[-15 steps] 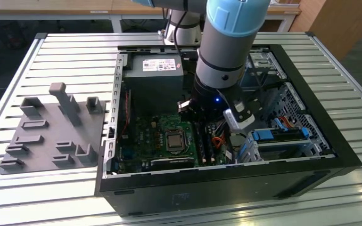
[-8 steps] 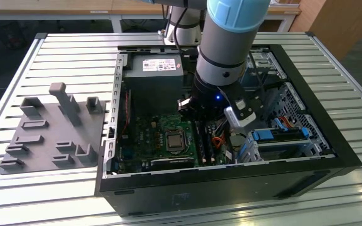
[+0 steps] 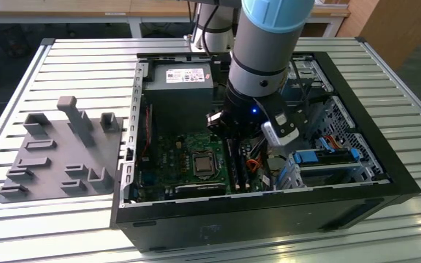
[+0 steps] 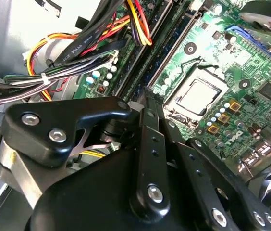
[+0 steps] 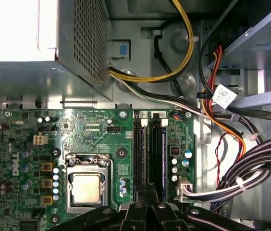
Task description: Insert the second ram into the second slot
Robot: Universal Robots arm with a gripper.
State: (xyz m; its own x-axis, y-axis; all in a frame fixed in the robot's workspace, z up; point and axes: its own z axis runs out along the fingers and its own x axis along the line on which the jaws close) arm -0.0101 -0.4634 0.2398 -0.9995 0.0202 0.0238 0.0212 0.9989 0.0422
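1. Exterior view. An open computer case [image 3: 357, 181] lies on its side on a slatted metal worktop [image 3: 72, 60], filling the centre and right of the frame. A grey fixture plate [image 3: 57, 153] with upright pegs sits on the worktop at the exterior view's left, just beside the case. The robot arm [image 3: 265, 49] comes down from the top centre into the case. The pincer [image 3: 234, 137] is low over the green motherboard [image 3: 174, 159], right above the dark memory slots [image 3: 236, 164] that run toward the lower edge of the frame. A grey power supply [image 3: 177, 90] sits in the upper part of the case; light-blue drive-bay clips [image 3: 309, 157] are at the right.

2. First wrist view. The second ram [image 5: 162, 159], a thin blue stick, stands on edge in the slot bank [image 5: 142, 159] at centre frame, between the processor socket [image 5: 88, 185] on the left and the cable bundle [image 5: 241, 178] on the right. Its lower end runs under the pincer's [image 5: 147, 209] black links at the bottom centre. The fingers are closed.

3. Second wrist view. The pincer body [image 4: 126, 183] occupies the lower half of the frame. The slot bank [image 4: 157, 53] runs diagonally from the fingertip area to the upper centre, with the processor socket [image 4: 198, 96] at the right and coloured wires [image 4: 102, 33] at the upper left. The fingertips meet the slots at centre frame; they hold nothing.
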